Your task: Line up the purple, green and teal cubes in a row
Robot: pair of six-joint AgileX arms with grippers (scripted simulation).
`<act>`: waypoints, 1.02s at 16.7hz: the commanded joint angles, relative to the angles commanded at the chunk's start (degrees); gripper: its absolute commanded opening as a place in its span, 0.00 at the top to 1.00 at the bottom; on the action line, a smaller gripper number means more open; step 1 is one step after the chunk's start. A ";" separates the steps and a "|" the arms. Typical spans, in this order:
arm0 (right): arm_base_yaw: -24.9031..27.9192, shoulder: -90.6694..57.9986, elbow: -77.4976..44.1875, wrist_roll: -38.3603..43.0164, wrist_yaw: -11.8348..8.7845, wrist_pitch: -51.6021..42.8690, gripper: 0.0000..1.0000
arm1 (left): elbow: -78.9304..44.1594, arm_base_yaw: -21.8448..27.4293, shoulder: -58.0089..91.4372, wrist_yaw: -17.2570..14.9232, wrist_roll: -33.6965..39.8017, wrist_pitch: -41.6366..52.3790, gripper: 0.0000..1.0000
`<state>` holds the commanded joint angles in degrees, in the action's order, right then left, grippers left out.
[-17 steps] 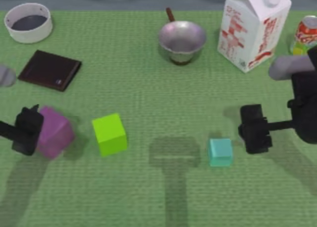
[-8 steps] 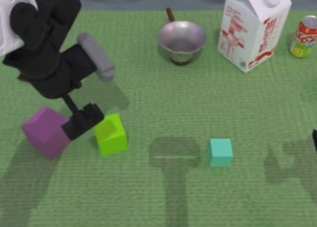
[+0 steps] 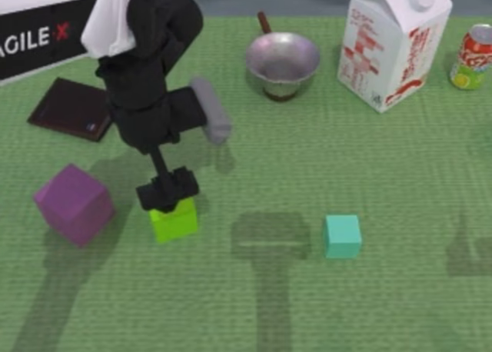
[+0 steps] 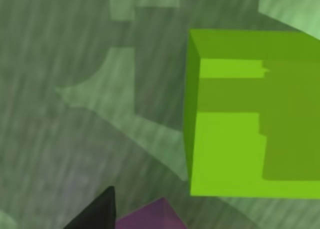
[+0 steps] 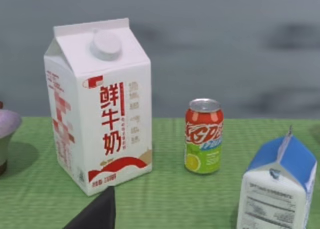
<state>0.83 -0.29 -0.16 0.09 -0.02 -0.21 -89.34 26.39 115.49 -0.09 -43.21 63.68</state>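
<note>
The purple cube [image 3: 73,203], the largest, sits at the left of the green mat. Right of it stands the green cube [image 3: 175,220], and the small teal cube [image 3: 342,236] lies farther right, roughly level with them. My left gripper [image 3: 167,190] hangs open directly over the green cube's far edge and hides part of its top. The left wrist view shows the green cube [image 4: 250,114] close up, a corner of the purple cube [image 4: 150,216] and one dark fingertip [image 4: 100,211]. My right arm is outside the top view; only one of its fingertips [image 5: 100,211] shows.
Along the back stand a metal pan [image 3: 282,60], a milk carton [image 3: 393,44] and a soda can [image 3: 473,56]. A dark wallet [image 3: 69,107] lies at the back left beside my left arm. The right wrist view shows a blue-topped carton [image 5: 277,189].
My left arm let go of the purple cube and swung right until its gripper came over the green cube. The right arm drew away from the teal cube and left the top view.
</note>
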 joint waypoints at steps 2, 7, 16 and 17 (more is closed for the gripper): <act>-0.26 0.29 0.16 -0.09 0.02 0.21 0.00 | -0.30 0.08 0.30 0.00 -0.13 0.16 0.00; -0.26 0.29 0.16 -0.09 0.02 0.21 0.00 | 0.52 -0.11 0.59 0.00 -0.16 -0.88 0.00; -0.26 0.29 0.16 -0.09 0.02 0.21 0.00 | 10.41 -0.03 7.46 -0.05 -0.33 -17.74 0.00; -0.26 0.29 0.16 -0.09 0.02 0.21 0.00 | 10.48 -0.03 7.52 -0.05 -0.33 -17.83 0.00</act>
<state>0.57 0.00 0.00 0.00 0.00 0.00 -78.86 26.36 123.01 -0.15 -43.54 45.85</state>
